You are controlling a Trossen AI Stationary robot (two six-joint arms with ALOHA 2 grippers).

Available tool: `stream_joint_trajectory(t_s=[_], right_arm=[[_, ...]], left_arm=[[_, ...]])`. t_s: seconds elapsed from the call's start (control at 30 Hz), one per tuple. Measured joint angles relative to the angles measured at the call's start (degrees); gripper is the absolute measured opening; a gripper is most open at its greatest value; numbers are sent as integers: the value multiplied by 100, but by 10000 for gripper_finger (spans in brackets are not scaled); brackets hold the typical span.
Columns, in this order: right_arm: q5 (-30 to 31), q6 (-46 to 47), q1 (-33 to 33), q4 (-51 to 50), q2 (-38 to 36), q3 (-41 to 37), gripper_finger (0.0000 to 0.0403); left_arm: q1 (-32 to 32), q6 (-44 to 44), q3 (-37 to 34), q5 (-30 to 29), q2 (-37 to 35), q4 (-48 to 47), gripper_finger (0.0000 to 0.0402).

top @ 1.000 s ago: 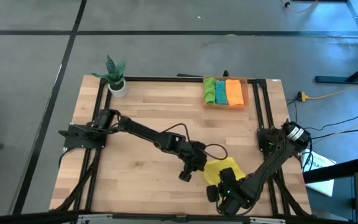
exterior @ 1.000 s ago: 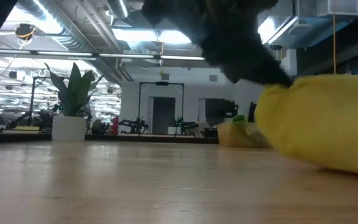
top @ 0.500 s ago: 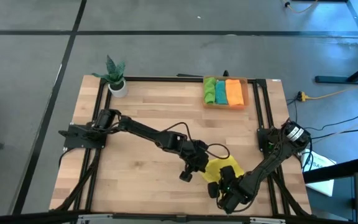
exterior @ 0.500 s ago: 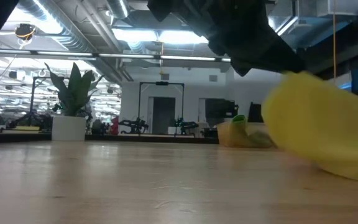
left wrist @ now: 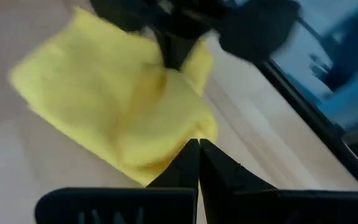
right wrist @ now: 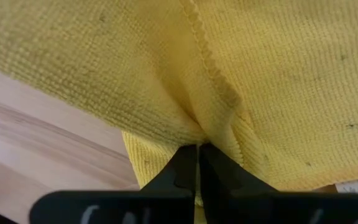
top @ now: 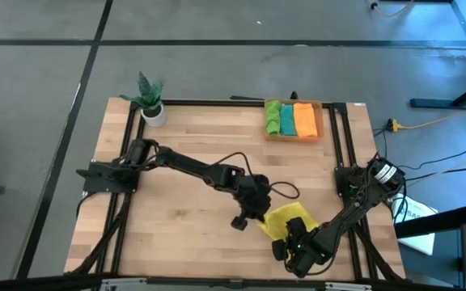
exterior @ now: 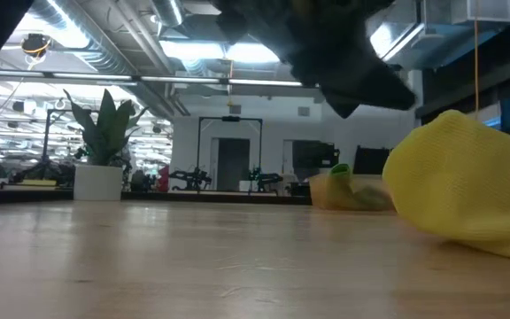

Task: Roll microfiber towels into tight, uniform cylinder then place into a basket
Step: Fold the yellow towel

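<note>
A yellow towel [top: 288, 218] lies bunched on the wood table near its front edge and shows as a heap [exterior: 467, 190] in the low view. My right gripper [right wrist: 198, 148] is shut on it, coming from the near side [top: 295, 240]. My left gripper [left wrist: 199, 144] is shut, its tips above the towel's left edge [top: 263, 217]. Green, teal and orange rolled towels lie side by side in the orange basket [top: 320, 121] at the far right. My right gripper pinches a puckered fold of the yellow towel [right wrist: 222, 127] between its two fingers, beside a hemmed edge. The fingers point steeply down from above. The rest of the towel lies on the table. My left gripper's shut tips are held clear of the towel and do not touch it.
A small potted plant [top: 150, 101] stands at the far left corner. Black rails [top: 340, 137] run along the table's sides. Bare wood [top: 184, 218] stretches left of the towel.
My right gripper has sunk toward the table, still shut on the yellow towel. The towel's heap has changed shape: its left side has drawn back toward the table's right, and it now stands in a peak.
</note>
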Motion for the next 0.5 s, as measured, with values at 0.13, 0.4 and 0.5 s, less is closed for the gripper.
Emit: stream_joint_trajectory(t_s=[0.13, 0.4, 0.5], right_arm=[[8, 1, -1, 2, 3, 0, 11], [33, 109, -7, 48, 10, -2, 11], [39, 110, -7, 59, 10, -4, 11]], left_arm=[[85, 795, -7, 902, -73, -361, 0], [-241, 1753, -11, 1375, 117, -191, 0], [-201, 1787, -10, 1210, 130, 123, 0]])
